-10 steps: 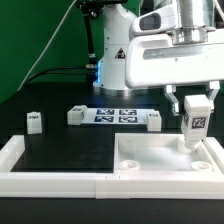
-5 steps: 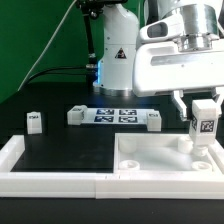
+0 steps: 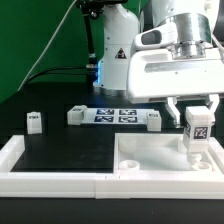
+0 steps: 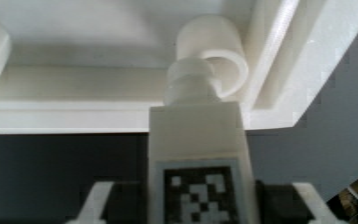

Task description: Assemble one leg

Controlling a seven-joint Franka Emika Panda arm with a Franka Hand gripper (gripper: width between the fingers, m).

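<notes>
Upright leg clamped by the gripper, jaws narrowed onto it, held over the tabletop corner at the exterior view's right, contact unclear.

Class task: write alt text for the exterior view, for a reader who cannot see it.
The gripper holds a white leg upright over the tabletop corner on the exterior view's right. Three spare legs and the marker board lie behind on the black table.

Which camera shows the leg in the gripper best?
The exterior view: the leg shows whole, tag facing the camera, held by the gripper. The wrist view crops its tag at the frame edge.
</notes>
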